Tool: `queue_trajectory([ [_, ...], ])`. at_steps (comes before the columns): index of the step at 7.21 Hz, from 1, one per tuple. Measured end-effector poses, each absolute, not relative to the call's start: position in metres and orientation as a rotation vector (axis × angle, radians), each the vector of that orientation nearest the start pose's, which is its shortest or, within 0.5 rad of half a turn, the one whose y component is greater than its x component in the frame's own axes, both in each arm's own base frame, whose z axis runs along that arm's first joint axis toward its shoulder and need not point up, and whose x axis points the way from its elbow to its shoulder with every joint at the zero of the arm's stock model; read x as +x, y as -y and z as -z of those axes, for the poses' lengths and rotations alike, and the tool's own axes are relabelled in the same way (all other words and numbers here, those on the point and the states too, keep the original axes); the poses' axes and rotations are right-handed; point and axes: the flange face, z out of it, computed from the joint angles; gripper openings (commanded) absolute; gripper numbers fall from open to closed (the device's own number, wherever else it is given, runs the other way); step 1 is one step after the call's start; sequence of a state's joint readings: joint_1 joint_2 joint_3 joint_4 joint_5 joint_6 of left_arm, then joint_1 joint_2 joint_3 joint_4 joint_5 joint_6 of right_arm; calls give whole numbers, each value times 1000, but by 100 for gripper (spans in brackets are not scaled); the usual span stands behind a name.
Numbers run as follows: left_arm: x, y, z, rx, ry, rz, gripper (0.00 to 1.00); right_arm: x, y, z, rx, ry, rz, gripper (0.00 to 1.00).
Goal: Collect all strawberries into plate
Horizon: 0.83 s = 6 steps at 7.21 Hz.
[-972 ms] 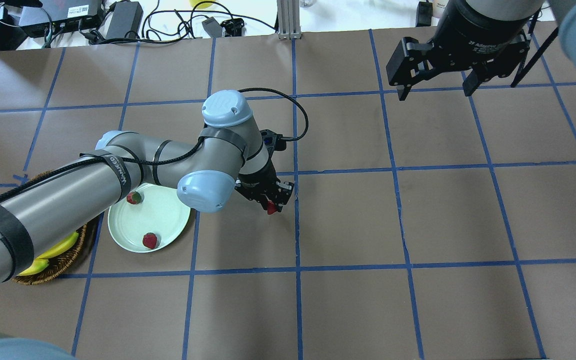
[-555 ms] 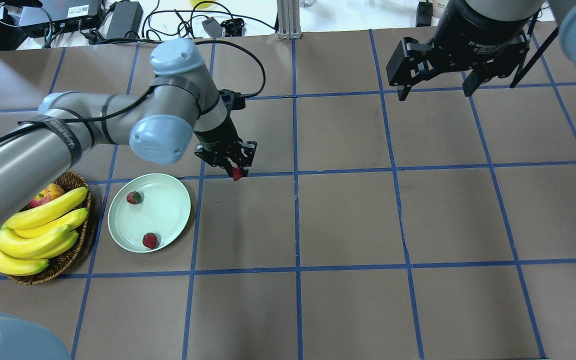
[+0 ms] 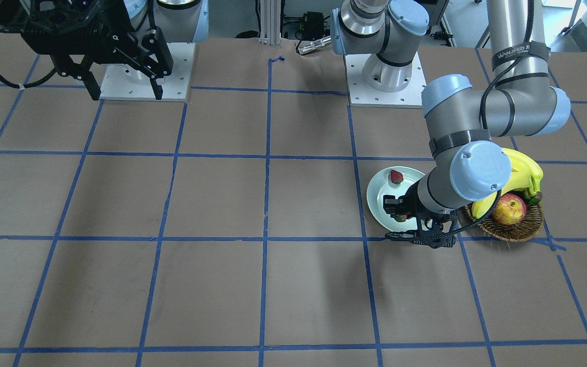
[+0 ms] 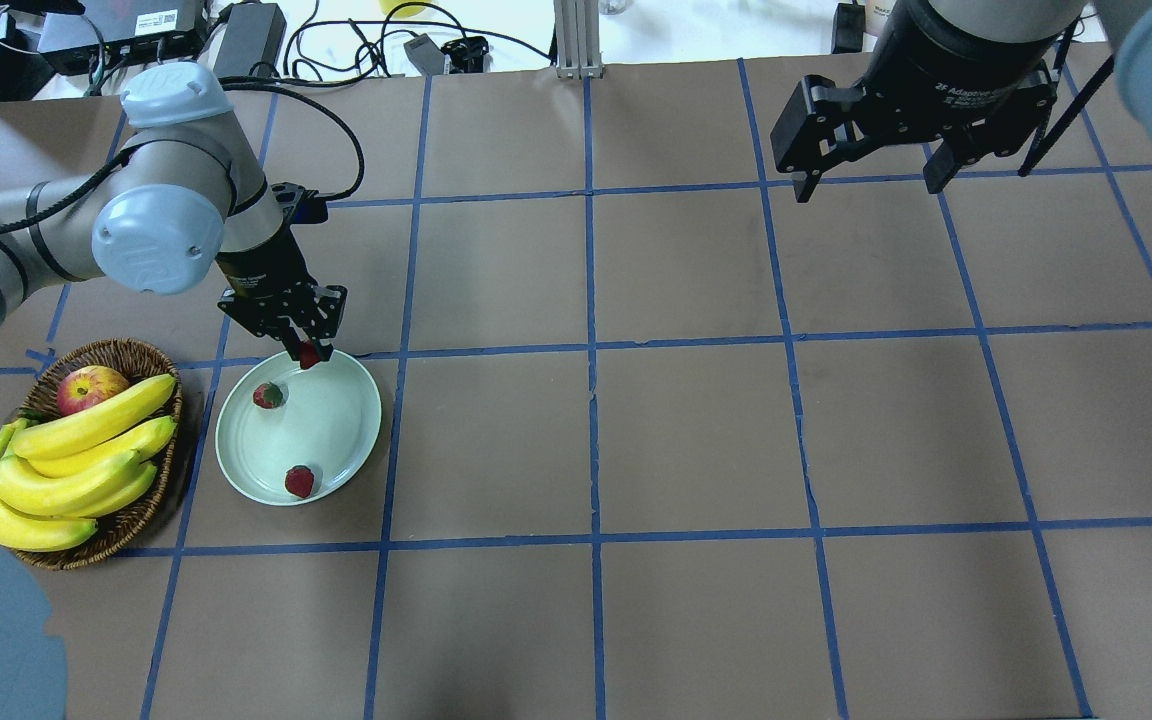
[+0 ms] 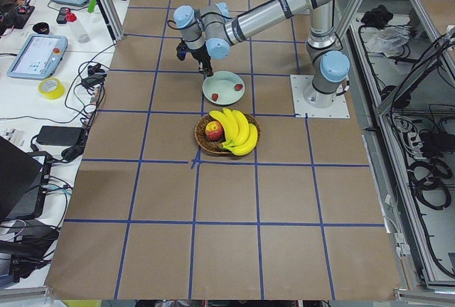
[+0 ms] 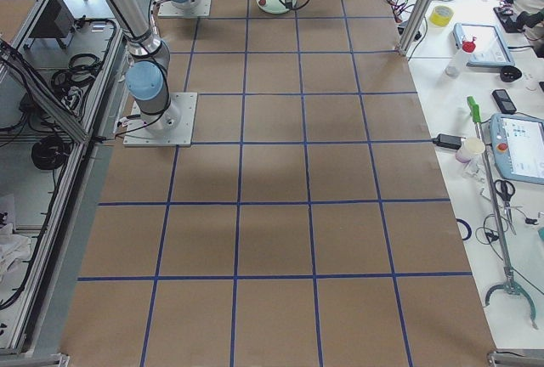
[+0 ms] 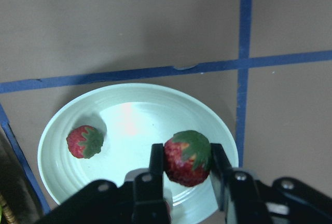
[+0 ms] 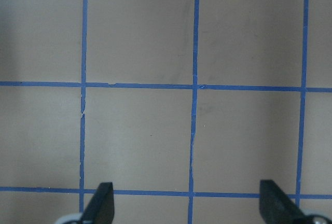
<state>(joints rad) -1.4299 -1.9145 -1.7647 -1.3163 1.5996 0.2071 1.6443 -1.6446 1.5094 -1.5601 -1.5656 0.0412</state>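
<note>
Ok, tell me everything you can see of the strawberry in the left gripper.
The strawberry is small and plump, with a dimpled red skin and a green leafy cap that faces the wrist camera. The two black fingers of the left gripper pinch its sides, and nothing else visibly touches it. It hangs over the plate, just inside the rim. Its underside does not meet the plate.

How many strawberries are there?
3. Two lie on the plate: far strawberry, near strawberry. The held strawberry is in the left gripper above the plate's rim.
</note>
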Motion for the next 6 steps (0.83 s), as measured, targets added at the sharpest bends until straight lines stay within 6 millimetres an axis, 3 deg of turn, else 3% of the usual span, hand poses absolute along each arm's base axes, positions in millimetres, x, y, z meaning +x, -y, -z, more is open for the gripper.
queue_trajectory([
  [1,-49,554,-229,102,-3126,-484,100,168,457,-553,-51,-3123,194,100],
  [3,-48,550,-235,86,-3121,-475,100,168,457,-553,-53,-3123,195,100],
  [5,-48,557,-268,37,-3121,-384,100,168,457,-553,-53,-3123,196,100],
  [6,-50,566,-304,23,-3120,-315,100,168,457,-553,-53,-3123,196,100],
])
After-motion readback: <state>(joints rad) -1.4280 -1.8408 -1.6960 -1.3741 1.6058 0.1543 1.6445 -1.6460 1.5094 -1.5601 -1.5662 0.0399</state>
